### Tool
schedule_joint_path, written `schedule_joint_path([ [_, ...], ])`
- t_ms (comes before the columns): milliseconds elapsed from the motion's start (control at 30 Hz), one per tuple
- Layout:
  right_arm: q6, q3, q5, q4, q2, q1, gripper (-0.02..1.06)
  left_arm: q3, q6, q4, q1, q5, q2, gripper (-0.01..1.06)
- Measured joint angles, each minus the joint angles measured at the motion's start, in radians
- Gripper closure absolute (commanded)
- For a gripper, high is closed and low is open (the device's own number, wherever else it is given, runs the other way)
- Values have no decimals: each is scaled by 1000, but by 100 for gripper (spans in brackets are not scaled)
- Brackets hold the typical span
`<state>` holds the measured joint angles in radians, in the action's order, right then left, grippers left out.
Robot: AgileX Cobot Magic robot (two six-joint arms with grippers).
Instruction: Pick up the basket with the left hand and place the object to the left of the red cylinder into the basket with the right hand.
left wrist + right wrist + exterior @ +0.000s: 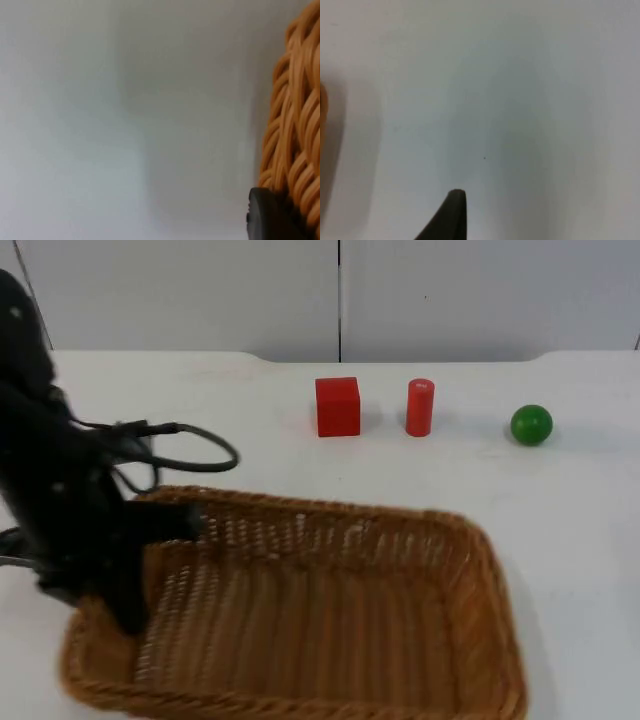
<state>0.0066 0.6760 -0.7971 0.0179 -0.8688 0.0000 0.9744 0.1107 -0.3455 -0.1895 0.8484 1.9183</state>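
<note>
- Our left gripper [135, 615] clamps the woven wicker basket [400, 610] at its left rim; a tilt could loosen it.
- Our right gripper [451, 212] waits over the white table [580, 510]; we cannot tell its finger state.
- We risk mistaking the red cylinder [420, 407] for the red cube [338, 406].

Upper middle of frame: red cube [338, 406], red cylinder [420, 407] and green ball [531, 425] stand apart, with gaps between them
Lower half: wicker basket [460, 590] blocks it
Right edge: bare white table [590, 540], free passage
</note>
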Motion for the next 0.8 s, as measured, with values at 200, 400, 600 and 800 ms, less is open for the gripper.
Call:
schedule_joint_path([
  [200,0,0,0,-26,0,0,-1,-57,103,38,105,42,-76,105],
  [400,0,0,4,-30,0,0,-1,-116,246,-23,158,19,-97,105],
  [600,0,0,15,-37,0,0,-1,-124,484,-253,262,65,-98,105],
  [800,0,0,21,-43,0,0,-1,-124,507,-286,306,73,-100,105],
])
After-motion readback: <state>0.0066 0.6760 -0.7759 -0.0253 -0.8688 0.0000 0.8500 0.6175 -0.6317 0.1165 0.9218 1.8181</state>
